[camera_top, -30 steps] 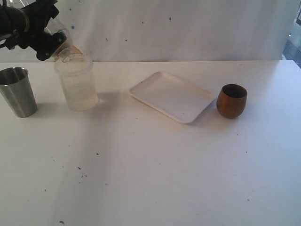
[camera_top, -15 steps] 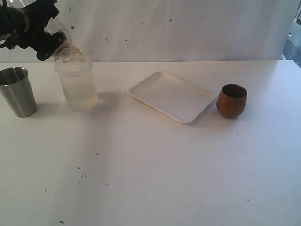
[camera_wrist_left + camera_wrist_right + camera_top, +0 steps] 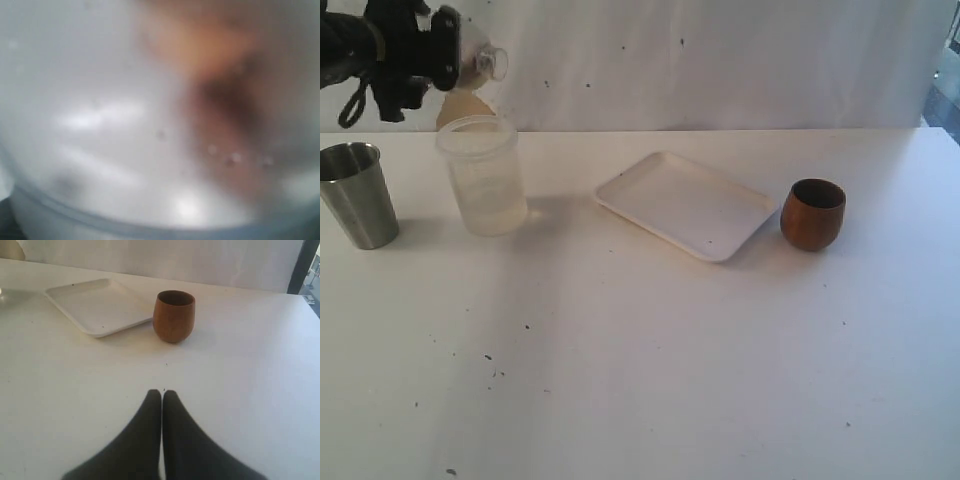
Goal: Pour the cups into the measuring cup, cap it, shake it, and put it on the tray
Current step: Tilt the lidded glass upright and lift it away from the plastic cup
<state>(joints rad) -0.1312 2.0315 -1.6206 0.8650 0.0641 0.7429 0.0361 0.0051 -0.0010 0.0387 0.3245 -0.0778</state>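
My left gripper (image 3: 448, 50) is shut on a clear bottle held roughly level in the air with its mouth toward the right. It hangs just above the frosted tub (image 3: 483, 178). The left wrist view is filled by a blur of the clear bottle's wall (image 3: 125, 150). The steel tumbler (image 3: 358, 195) stands upright at the far left. The white tray (image 3: 660, 190) lies mid-table, and the wooden cup (image 3: 812, 214) stands to its right. My right gripper (image 3: 162, 392) is shut and holds nothing, low over the table short of the wooden cup (image 3: 173, 315) and the tray (image 3: 80, 300).
A tan object (image 3: 466, 105) shows behind the frosted tub, near the back wall. The table's far edge runs just behind the tub. Small dark specks dot the tabletop.
The left gripper has rolled the clear bottle up from its downward tilt into the frosted tub to about level. Nothing else has moved.
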